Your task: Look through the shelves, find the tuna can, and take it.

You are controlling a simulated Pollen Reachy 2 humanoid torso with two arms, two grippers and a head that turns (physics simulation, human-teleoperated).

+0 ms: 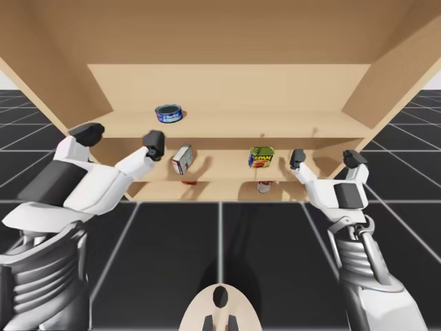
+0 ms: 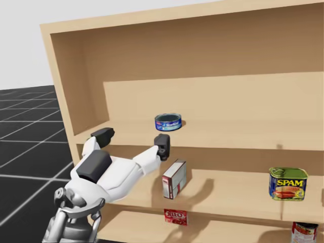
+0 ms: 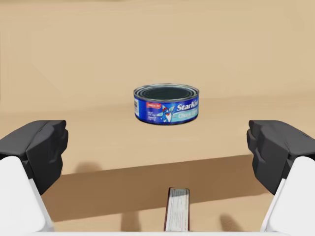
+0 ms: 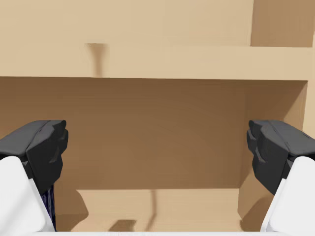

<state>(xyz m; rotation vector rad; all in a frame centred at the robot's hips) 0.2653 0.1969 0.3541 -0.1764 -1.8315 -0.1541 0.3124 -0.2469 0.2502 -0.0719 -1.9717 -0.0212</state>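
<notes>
The tuna can (image 1: 169, 114), flat and blue, stands alone on the upper shelf (image 1: 275, 124). In the head view the tuna can (image 2: 168, 122) is just above and behind my left gripper (image 2: 132, 140). My left gripper (image 1: 120, 138) is open, level with that shelf's front edge. In the left wrist view the tuna can (image 3: 166, 103) lies straight ahead of the left gripper (image 3: 157, 147), beyond its fingers and apart from them. My right gripper (image 1: 326, 160) is open at the middle shelf's right end; the right gripper (image 4: 157, 152) faces a bare shelf bay.
On the middle shelf stand a white-and-red box (image 1: 182, 159) under my left hand and a blue-and-yellow rectangular can (image 1: 261, 157). Below are a red box (image 2: 175, 216) and a red-and-white can (image 2: 304, 232). The shelf unit's side wall (image 1: 386, 83) is close to the right arm.
</notes>
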